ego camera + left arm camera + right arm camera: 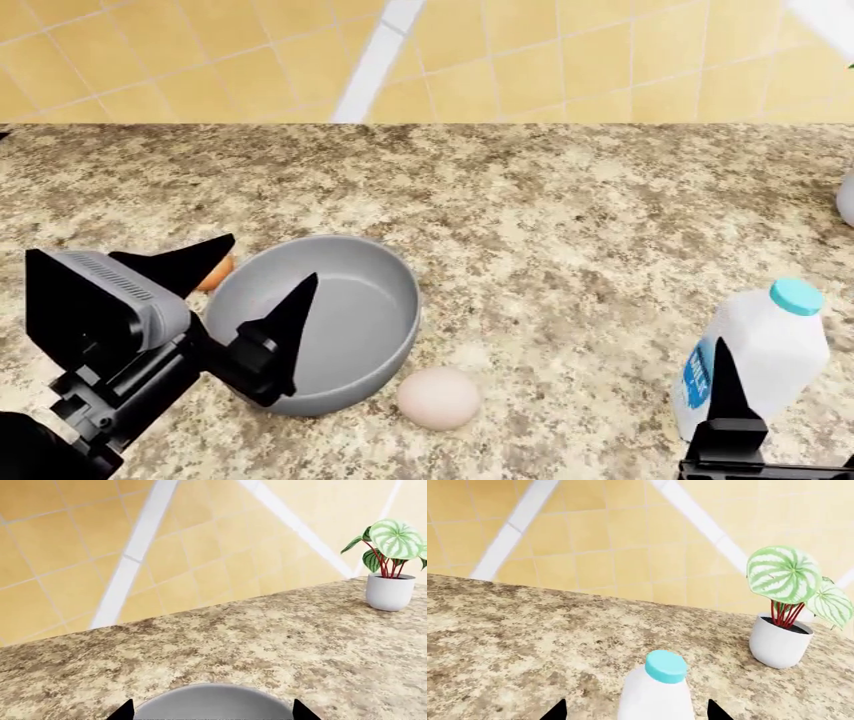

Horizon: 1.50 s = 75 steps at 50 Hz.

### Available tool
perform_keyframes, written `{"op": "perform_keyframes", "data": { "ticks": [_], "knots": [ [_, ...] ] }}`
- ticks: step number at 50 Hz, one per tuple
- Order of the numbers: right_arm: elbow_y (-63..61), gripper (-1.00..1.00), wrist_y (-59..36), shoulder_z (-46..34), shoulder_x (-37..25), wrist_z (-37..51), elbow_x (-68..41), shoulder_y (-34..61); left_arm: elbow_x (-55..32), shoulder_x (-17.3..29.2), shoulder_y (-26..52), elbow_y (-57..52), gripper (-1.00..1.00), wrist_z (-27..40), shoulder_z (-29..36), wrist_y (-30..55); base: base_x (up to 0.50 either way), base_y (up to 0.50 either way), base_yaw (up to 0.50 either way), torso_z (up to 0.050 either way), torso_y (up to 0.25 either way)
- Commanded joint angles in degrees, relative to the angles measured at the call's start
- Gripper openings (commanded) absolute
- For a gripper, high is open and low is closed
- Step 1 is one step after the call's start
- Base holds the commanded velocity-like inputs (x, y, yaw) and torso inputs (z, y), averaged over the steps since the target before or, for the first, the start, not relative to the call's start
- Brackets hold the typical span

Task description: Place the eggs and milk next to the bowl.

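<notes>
The grey bowl (334, 310) stands on the granite counter at the left. The orange-brown egg (218, 272) peeks out at its left side, mostly hidden by my left gripper. The pale egg (438, 397) lies just in front of the bowl's right side. The milk jug (761, 355), with its blue cap, stands far to the right. My left gripper (271, 260) is open over the bowl's left rim, and the bowl (213, 702) shows between its tips. My right gripper (636, 711) is open on either side of the jug (657, 695), its tips apart from it.
A potted plant in a white pot (779, 642) stands behind the jug toward the back right and also shows in the left wrist view (390, 591). A yellow tiled wall (534, 60) runs behind the counter (574, 220).
</notes>
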<state>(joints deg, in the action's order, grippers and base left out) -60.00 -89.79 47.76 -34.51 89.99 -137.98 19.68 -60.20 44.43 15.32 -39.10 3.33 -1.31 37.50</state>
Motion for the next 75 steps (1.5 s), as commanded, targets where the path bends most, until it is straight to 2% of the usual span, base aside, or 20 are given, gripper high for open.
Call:
{"op": "perform_keyframes", "data": {
  "ticks": [1,23,42,54,69,70,71,72,75],
  "knots": [
    [0.0,1.0,-0.2,1.9,3.4,0.0,1.5,-2.2,0.1,-0.2,-0.4,0.1,1.0,0.0,0.6,0.1,0.0,0.0,0.0,0.0,0.0],
    [0.0,1.0,-0.2,-2.6,7.7,-0.2,7.5,-2.3,0.5,0.0,0.4,0.0,1.0,0.0,0.7,-0.3,0.0,0.0,0.0,0.0,0.0],
    [0.0,1.0,-0.2,4.0,6.7,-7.9,16.0,-5.4,1.0,0.0,0.8,0.1,1.0,0.2,1.5,-0.3,0.0,0.0,0.0,0.0,0.0],
    [0.0,1.0,-0.2,0.6,8.0,-23.0,31.3,-6.4,1.2,0.2,0.6,0.0,1.0,0.0,1.6,-0.5,0.0,0.0,0.0,0.0,0.0],
    [0.0,1.0,0.0,-1.4,8.9,-36.4,46.1,-7.8,1.0,0.5,0.5,-0.4,1.0,0.0,1.6,-0.6,0.0,0.0,0.0,0.0,0.0],
    [0.0,1.0,8.6,-10.0,3.8,-41.5,54.7,-16.0,1.1,0.5,0.6,-0.3,1.0,0.0,1.7,-0.6,0.0,0.0,0.0,0.0,0.0],
    [0.0,1.0,17.2,-15.6,1.5,-44.1,63.3,-22.3,1.1,0.5,0.6,-0.3,1.0,0.0,1.7,-0.6,0.0,0.0,0.0,0.0,0.0],
    [0.1,1.0,25.3,-17.0,1.1,-44.8,68.2,-24.5,1.1,0.5,0.6,-0.3,1.0,0.0,1.7,-0.6,0.0,0.0,0.0,0.0,0.0],
    [0.8,1.0,26.5,-18.4,1.0,-45.7,69.9,-25.3,1.2,0.5,0.6,-0.3,1.0,-0.1,1.8,-0.7,0.0,0.0,0.0,0.0,0.0]
  ]
}}
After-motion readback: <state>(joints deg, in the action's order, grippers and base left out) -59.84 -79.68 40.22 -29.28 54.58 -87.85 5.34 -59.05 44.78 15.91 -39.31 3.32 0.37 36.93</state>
